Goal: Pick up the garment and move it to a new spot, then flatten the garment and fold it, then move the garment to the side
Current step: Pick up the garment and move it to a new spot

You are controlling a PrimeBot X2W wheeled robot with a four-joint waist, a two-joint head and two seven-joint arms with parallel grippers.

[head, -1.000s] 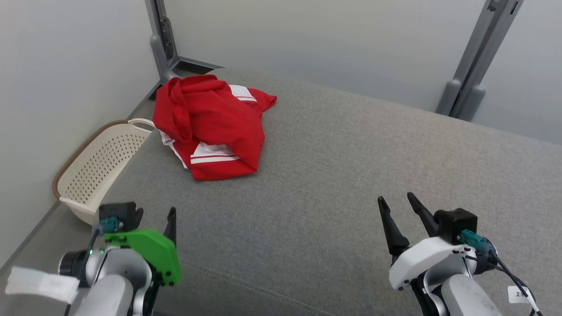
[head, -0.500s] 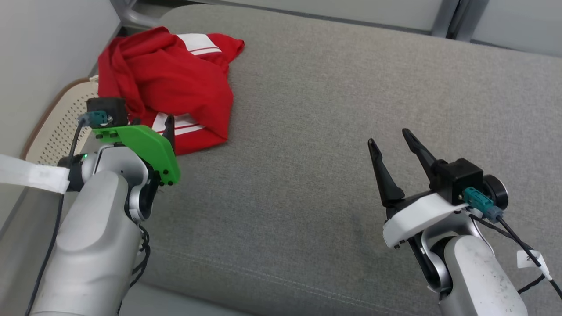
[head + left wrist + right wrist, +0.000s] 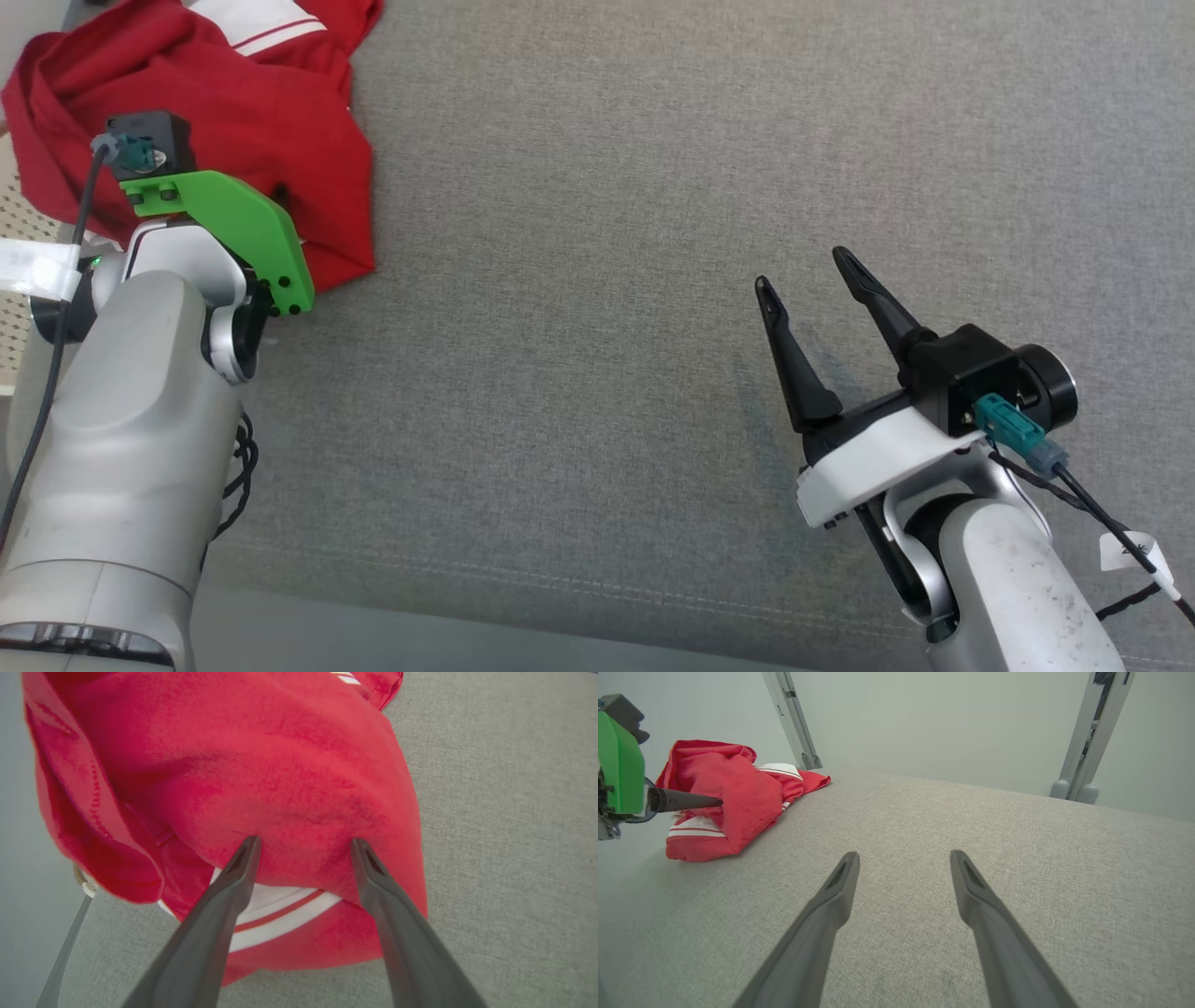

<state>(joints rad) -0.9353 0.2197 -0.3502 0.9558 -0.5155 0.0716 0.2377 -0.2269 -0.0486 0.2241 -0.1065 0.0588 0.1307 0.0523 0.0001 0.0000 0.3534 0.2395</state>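
The garment (image 3: 233,103) is a crumpled red piece with white stripes, heaped at the far left of the grey cushion (image 3: 607,187). My left gripper (image 3: 304,842) is open, its fingertips pressing into the garment's (image 3: 280,765) near fold above a white striped band. In the head view its green mount (image 3: 224,224) covers most of the fingers. My right gripper (image 3: 802,268) stands open over bare cushion at the lower right, well away from the cloth. The right wrist view shows that gripper (image 3: 904,855) open and empty, with the garment (image 3: 747,798) far to its left.
A cream perforated basket (image 3: 11,215) sits just off the cushion's left edge, beside the garment. Two grey metal posts (image 3: 794,723) (image 3: 1087,742) stand against the pale wall behind the cushion. The cushion's front seam (image 3: 560,579) runs close to my arms.
The head camera has tilted down and the whole picture shifted. My left arm reached forward from the near edge until its fingertips met the garment. Both grippers stayed open.
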